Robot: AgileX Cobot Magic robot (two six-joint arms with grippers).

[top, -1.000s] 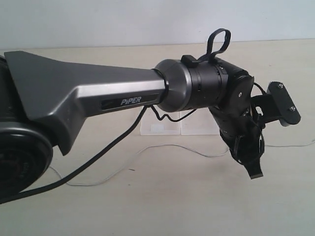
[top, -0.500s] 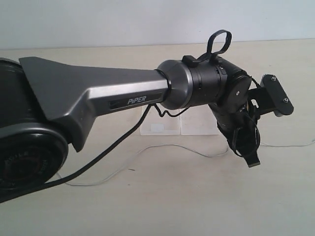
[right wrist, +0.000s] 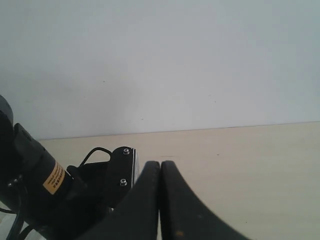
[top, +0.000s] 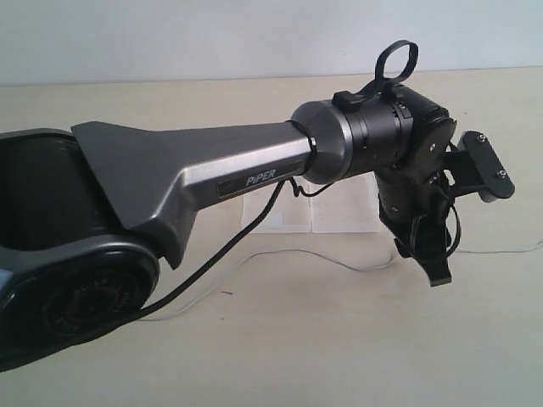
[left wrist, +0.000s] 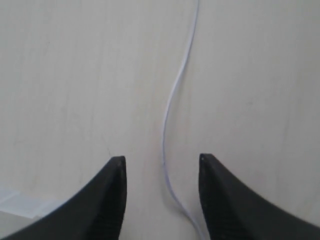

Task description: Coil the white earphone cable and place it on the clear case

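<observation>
Exterior view: white earphone cable (top: 288, 252) in a slack, uncoiled line along the worktop (top: 322, 356), in front of the clear case (top: 339, 216) and apart from it; no coil formed, nothing on the case. Case partly hidden behind the left arm (top: 212, 170). Over the cable's run, just right of the case: left fingers (top: 437, 271) pointed down; contact with the worktop, cannot tell. Left wrist view: left fingers apart, a thin stretch of cable (left wrist: 170, 100) flat on the worktop between the tips, close to one finger's inner edge further in, not clamped. Likely fault: closing too high and missing so thin a wire, or closing off-centre and nudging it aside instead of pinching it. Further hazard: dragging the slack line across the case and shifting so light a box, or snagging the cable's unseen ends. Right wrist view: right fingers (right wrist: 145, 200) pressed together on nothing, with the left arm's wrist (right wrist: 45, 185) near. Possible clash between the two arms if brought in close for coiling.
</observation>
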